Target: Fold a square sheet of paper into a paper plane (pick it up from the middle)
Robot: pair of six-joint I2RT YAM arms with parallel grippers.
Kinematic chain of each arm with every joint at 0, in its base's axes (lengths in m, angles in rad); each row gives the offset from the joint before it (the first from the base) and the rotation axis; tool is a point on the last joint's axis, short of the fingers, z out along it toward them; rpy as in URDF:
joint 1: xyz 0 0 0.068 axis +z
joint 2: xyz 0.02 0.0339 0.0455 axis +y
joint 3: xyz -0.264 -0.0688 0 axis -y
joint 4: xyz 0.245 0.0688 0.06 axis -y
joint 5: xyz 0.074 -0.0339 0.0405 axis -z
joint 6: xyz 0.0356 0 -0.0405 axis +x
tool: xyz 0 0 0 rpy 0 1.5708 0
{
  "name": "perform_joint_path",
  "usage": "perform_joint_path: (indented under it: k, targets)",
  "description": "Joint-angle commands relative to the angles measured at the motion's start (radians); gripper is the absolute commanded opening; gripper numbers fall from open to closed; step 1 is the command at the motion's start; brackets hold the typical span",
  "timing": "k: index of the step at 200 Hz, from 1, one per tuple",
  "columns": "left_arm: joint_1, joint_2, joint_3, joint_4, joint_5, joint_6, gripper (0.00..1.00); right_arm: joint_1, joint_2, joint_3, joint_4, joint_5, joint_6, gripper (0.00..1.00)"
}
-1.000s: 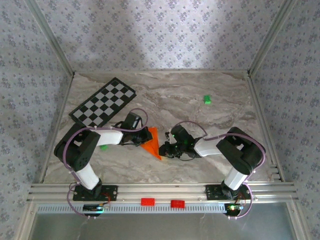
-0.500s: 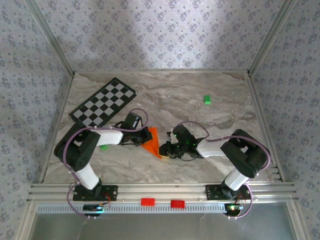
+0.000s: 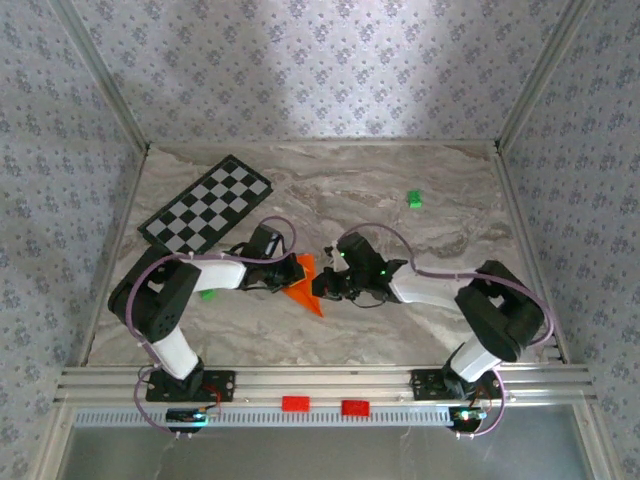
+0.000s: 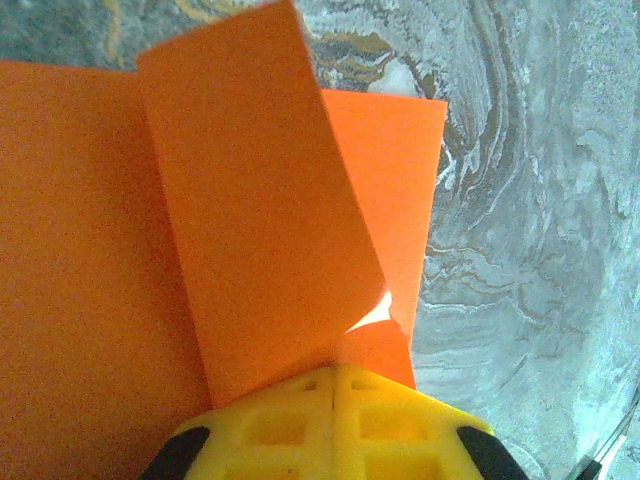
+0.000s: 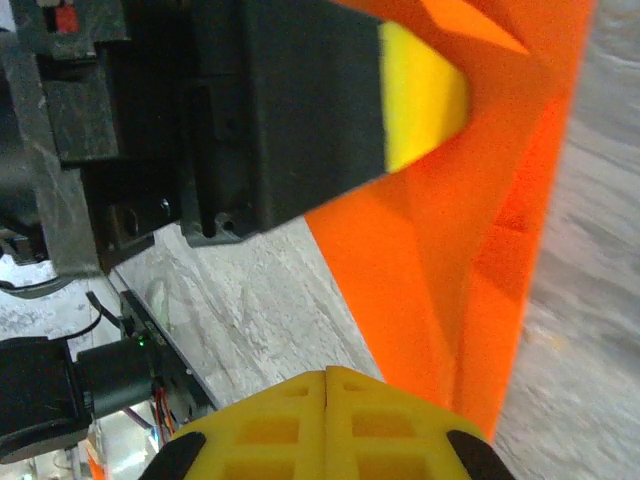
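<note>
The paper (image 3: 303, 284), already partly folded, lay on the table (image 3: 400, 240) a little toward 6 o'clock from the middle, between my two hands. My left hand (image 3: 293, 270) was at its 10 o'clock side and my right hand (image 3: 321, 286) at its 3 o'clock side. The board (image 3: 208, 205) was far off at 10 o'clock.

My left hand was closed flat, and I judged it was pinching the paper's edge, because a flap rose straight from its tips. My right hand was also closed tight, touching the paper's border, but I could not tell if any paper was between its fingers.

I judged the paper was very light, thin and soft. It would bend, slide on the smooth table and tear easily, so it was better taken at a folded edge, where it is stiffer.

The top view gave only a small orange wedge. My left wrist view showed the raised flap (image 4: 250, 200) over a flat layer. My right wrist view showed the creases and my left fingertip (image 5: 420, 95) over the paper.
</note>
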Motion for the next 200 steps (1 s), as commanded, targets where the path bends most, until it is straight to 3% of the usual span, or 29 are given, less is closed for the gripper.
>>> perform_joint_path:
  k: [1, 78, 200]
  targets:
    - [-0.012, 0.048, -0.014, -0.094, -0.037, 0.020, 0.06, 0.013, 0.068, 0.052, -0.062, -0.014, -0.023, 0.00]
    - [-0.012, 0.049, -0.015, -0.093, -0.036, 0.021, 0.06, 0.032, 0.185, 0.124, -0.156, 0.013, -0.046, 0.00]
    - [-0.013, 0.057, -0.016, -0.096, -0.039, 0.023, 0.05, 0.045, 0.175, 0.024, -0.113, 0.041, -0.010, 0.00]
